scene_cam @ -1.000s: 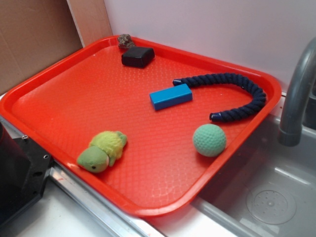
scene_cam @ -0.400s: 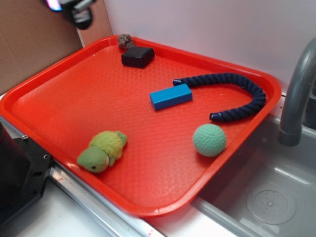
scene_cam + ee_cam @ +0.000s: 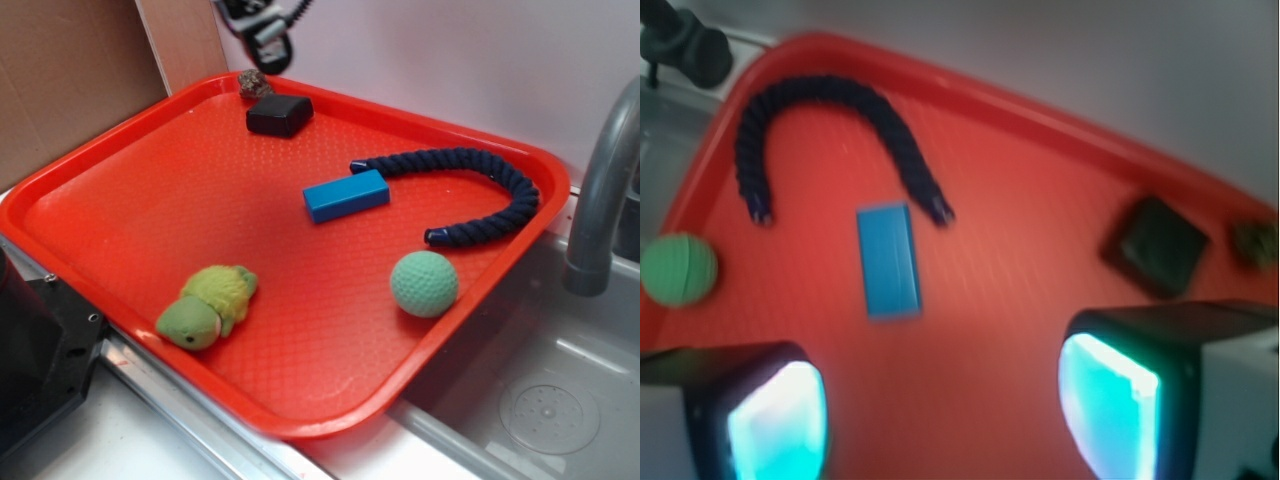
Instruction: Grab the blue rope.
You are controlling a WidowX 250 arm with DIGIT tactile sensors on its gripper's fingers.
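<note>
Blue rope lies curved on the red tray, untouched, well away from the jaws, which stand spread apart and empty above the tray. A blue block sits beside one rope end; a green ball rests near the other.

setting: a toy kitchen mock-up used as a robot test station. i note a grey moulded sink basin with a drain pattern and a grey faucet at its edge. a red serving tray sits beside it. behind are a plain white wall and a cardboard panel.
</note>
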